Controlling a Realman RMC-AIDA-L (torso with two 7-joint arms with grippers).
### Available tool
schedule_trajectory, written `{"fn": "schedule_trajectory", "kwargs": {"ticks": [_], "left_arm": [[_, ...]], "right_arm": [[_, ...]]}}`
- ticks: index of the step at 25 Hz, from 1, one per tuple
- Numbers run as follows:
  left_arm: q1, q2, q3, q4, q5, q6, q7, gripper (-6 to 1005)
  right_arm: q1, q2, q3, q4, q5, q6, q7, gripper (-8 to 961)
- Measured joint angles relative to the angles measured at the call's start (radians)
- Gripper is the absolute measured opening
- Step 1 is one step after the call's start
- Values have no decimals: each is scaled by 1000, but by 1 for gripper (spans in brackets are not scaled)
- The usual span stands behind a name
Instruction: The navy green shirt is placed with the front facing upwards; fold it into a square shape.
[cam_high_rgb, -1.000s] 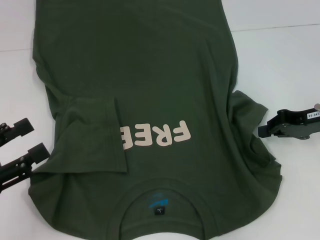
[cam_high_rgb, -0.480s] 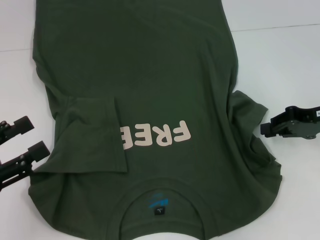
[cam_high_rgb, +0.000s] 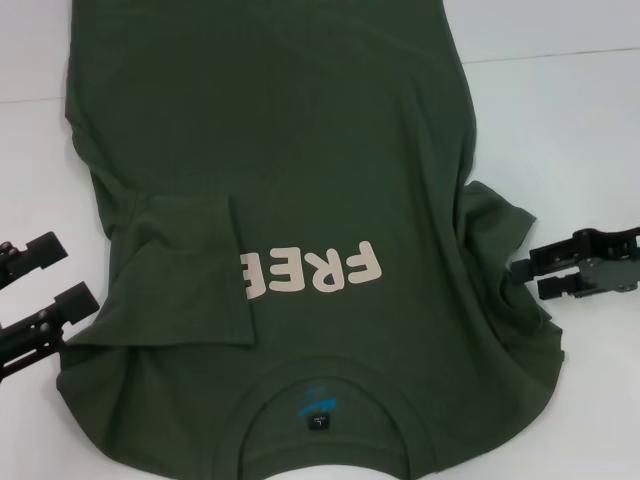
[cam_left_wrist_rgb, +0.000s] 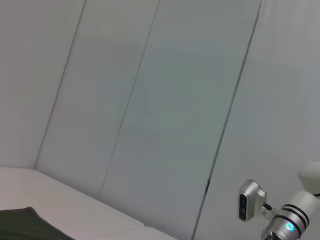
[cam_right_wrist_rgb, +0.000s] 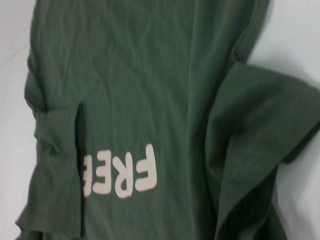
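Note:
The navy green shirt (cam_high_rgb: 300, 150) lies front up on the white table (cam_high_rgb: 570, 130), with its collar (cam_high_rgb: 330, 382) at the near edge. Its left sleeve (cam_high_rgb: 180, 270) is folded inward over the end of the cream lettering (cam_high_rgb: 330, 268). The right sleeve (cam_high_rgb: 500, 235) lies rumpled and spread outward. My right gripper (cam_high_rgb: 532, 278) is open, just beside that sleeve's edge. My left gripper (cam_high_rgb: 60, 275) is open too, beside the shirt's left shoulder. The right wrist view shows the shirt (cam_right_wrist_rgb: 150, 75), the lettering (cam_right_wrist_rgb: 120, 175) and the bunched sleeve (cam_right_wrist_rgb: 265, 130).
A small neck label (cam_high_rgb: 318, 422) sits inside the collar. White table shows on both sides of the shirt. The left wrist view faces pale wall panels (cam_left_wrist_rgb: 150, 100), with a corner of the shirt (cam_left_wrist_rgb: 20, 225) and a white robot part (cam_left_wrist_rgb: 280, 215) low in it.
My right gripper has moved slightly toward the sleeve's edge, and its fingers now stand apart. The left gripper and the shirt have not moved.

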Motion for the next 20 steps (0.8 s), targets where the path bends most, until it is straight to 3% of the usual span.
{"fn": "schedule_trajectory", "kwargs": {"ticks": [9,20], "left_arm": [[3,0,0,0,-1,0,0,781],[4,0,0,0,-1,2,0,782]], "right_arm": [[2,18,-12,22,-1,61,6,783],[39,40,-10,71,5,142,6,776]]}}
